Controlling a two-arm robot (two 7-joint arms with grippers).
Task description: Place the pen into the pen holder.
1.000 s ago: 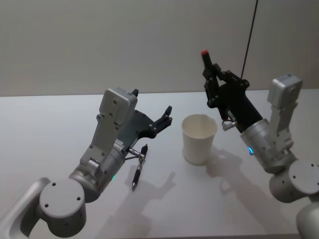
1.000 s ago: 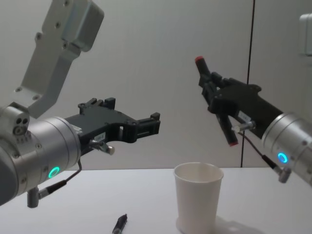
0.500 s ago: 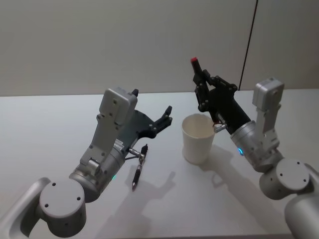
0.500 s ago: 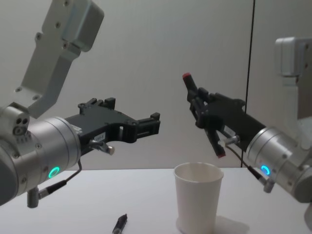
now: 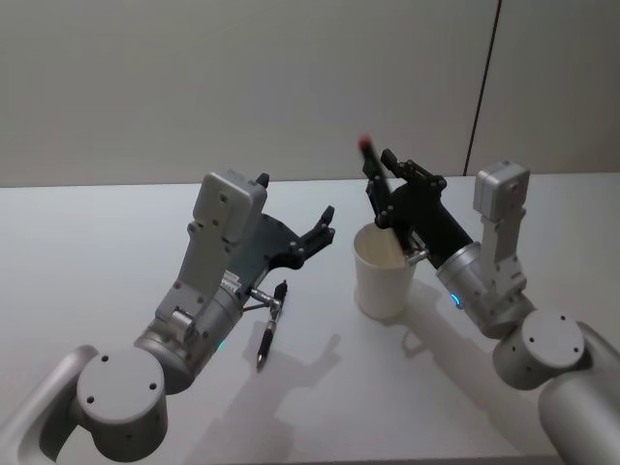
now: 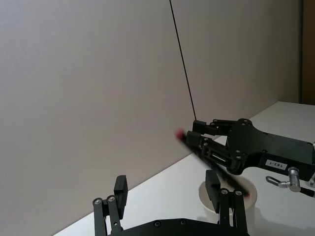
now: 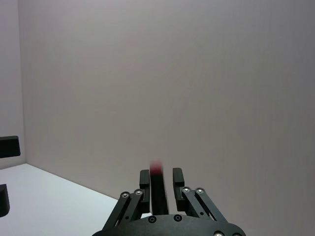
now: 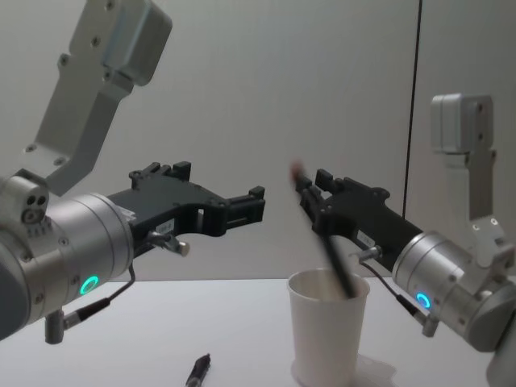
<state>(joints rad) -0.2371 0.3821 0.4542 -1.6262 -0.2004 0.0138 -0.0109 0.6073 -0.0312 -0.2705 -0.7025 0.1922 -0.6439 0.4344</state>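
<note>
The right gripper [image 5: 380,189] is opening and has just let go of the red-capped pen [image 5: 368,160], which drops tilted into the white paper cup [image 5: 386,276]. In the chest view the lower end of the pen [image 8: 337,270] is already past the rolled rim and inside the mouth of the cup [image 8: 326,339], while the red end points up and toward the robot's left. In the right wrist view the pen stands between the two fingers of the right gripper [image 7: 158,184].

The step in hand is, I think, the insertion. To do it well, the arm should stay clear of the pen as it drops, so that the gripper does not push on the wall of this light cup and tip it over. The fingers should open further so that the pen can lean on the rim.

Compared with half a second ago, the right gripper is lower and closer to the cup; then the tip was above the rim, outside. The left gripper [image 5: 325,228] hangs open over the table [image 5: 97,252] in the same place, and the black pen [image 5: 269,334] beside it lies as before.
</note>
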